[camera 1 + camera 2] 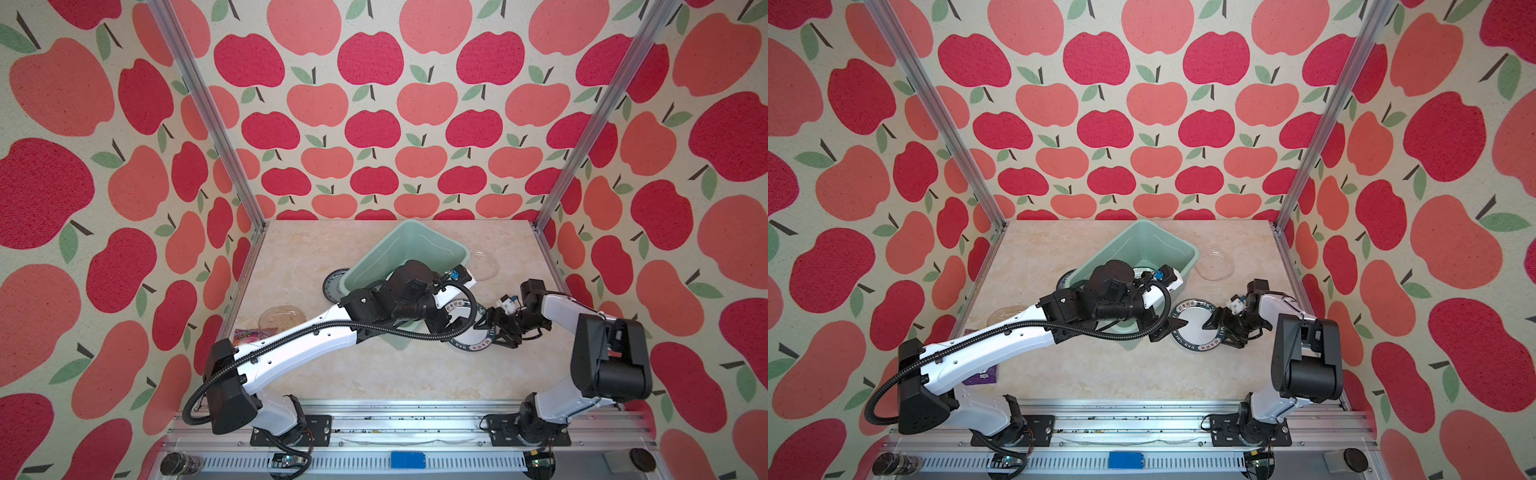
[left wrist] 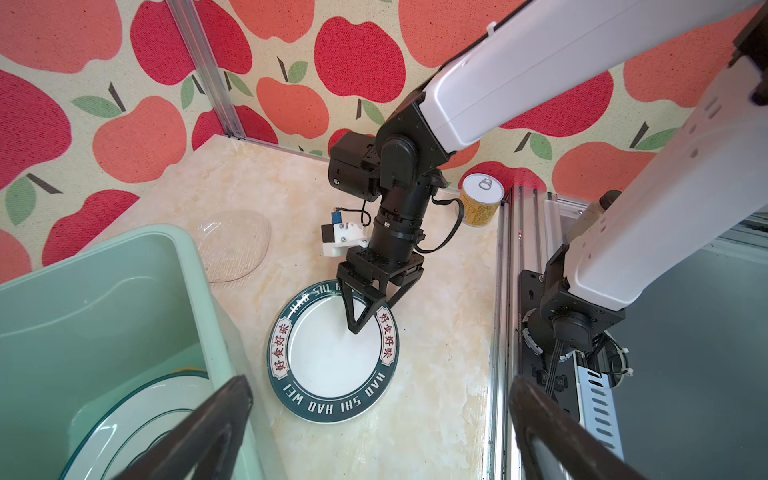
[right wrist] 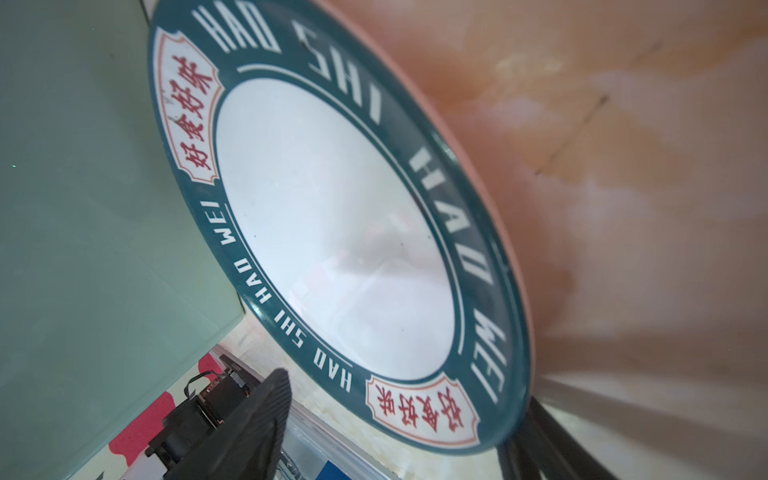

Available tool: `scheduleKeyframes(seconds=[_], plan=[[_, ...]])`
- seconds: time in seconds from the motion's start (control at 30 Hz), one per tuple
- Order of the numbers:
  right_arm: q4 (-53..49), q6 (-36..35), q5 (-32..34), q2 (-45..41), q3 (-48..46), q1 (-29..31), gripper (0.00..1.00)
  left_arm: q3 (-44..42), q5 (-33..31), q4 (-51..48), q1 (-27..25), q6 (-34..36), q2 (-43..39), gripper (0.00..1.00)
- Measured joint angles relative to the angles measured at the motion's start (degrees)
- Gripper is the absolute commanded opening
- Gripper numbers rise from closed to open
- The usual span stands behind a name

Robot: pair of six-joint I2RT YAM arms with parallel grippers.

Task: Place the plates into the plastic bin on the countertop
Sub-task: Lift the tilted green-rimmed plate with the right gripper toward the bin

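Countertop [image 1: 374, 374] bears bin [image 1: 415, 245] lying diagonally.

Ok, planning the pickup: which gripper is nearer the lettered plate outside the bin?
Right. The right gripper straddles the rim of the plate; the left gripper hovers open above its other side.

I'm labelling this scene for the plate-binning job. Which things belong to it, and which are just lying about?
Belongs to the job: plastic bin; lettered plate on the countertop; green-rimmed plate inside the bin; small dark patterned plate; clear plate; second clear plate.
Just lying about: candy bag; yellow can.
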Motion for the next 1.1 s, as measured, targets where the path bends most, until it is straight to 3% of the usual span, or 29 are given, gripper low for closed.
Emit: scheduleKeyframes(seconds=[0.2, 0.37, 1.1], plan=[[9.07, 8.76, -1.66, -7.78, -8.22, 0.02, 0.78, -1.07, -1.11, 0.28, -0.31, -0.31, -1.88, 0.99], [13.97, 12.24, -3.63, -9.25, -10.64, 0.02, 0.78, -1.33, -1.90, 0.28, -0.61, -0.31, -2.47, 0.99], [26.56, 12.33, -7.48, -9.01, -12.28, 0.02, 0.72, 1.46, -4.42, -2.75, -2.75, -0.31, 0.57, 0.99]])
